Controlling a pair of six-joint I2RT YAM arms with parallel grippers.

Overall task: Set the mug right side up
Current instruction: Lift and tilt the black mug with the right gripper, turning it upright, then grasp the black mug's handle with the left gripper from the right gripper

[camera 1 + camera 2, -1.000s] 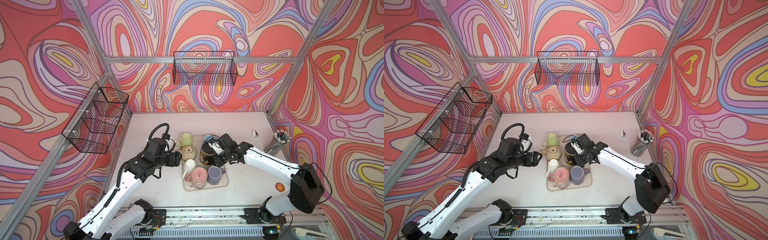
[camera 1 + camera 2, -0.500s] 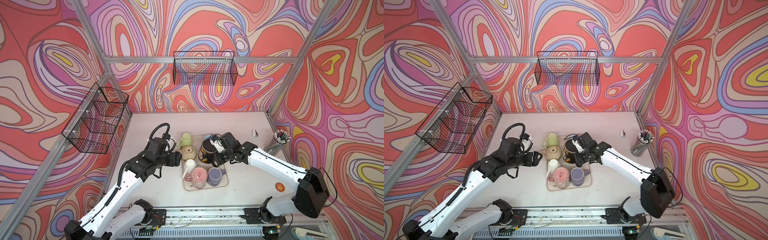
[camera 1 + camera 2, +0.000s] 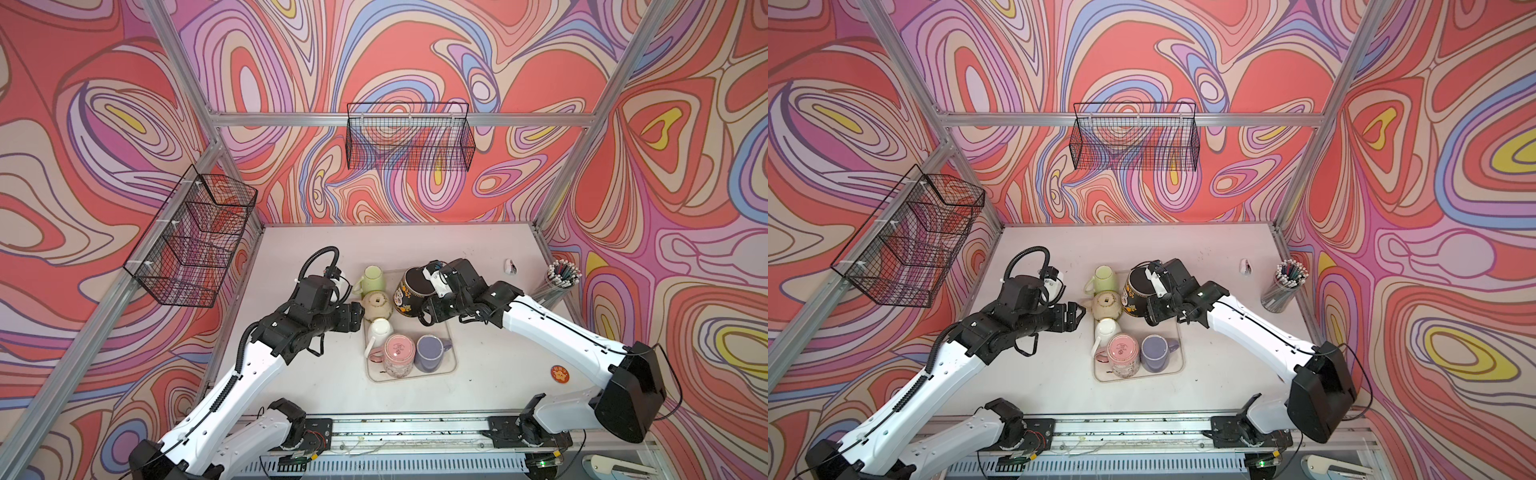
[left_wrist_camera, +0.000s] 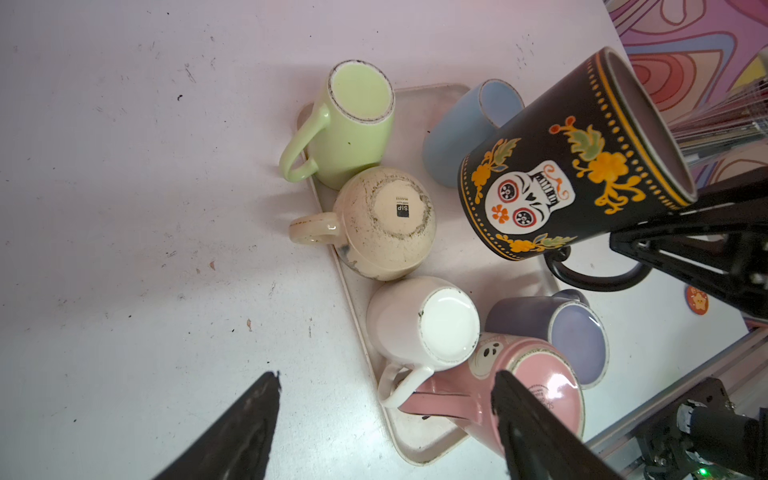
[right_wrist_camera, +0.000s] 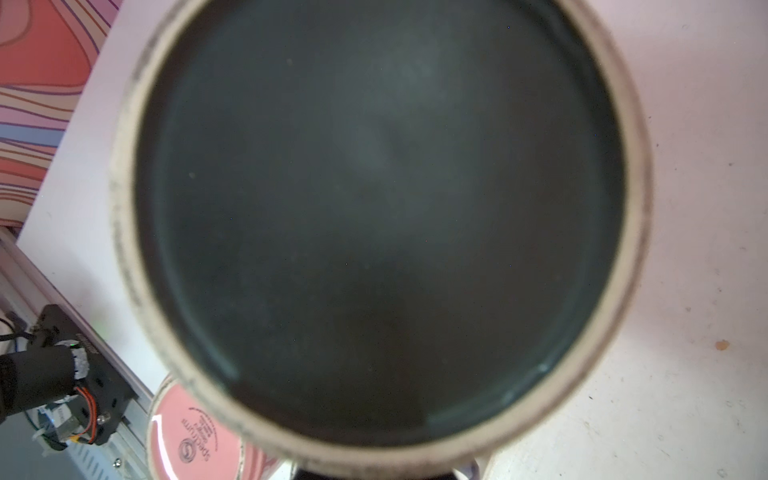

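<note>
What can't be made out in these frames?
- Right wrist view: blurred base of skull mug fills it, hiding the fingers of the right end effector.
- Both top views: its grip on the mug, too small and dark.
- Left wrist view: blue mug, half hidden behind skull mug.

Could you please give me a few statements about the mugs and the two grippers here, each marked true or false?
1. The right gripper holds the black skull mug tilted above the tray. True.
2. The left gripper is shut on the pink mug. False: it is open and holds nothing, beside the tray.
3. The green mug sits base up. True.
4. The white mug stands on the bare table, off the tray. False: it sits on the tray, next to the pink mug.
5. The cream mug has a dark label on its base. True.
</note>
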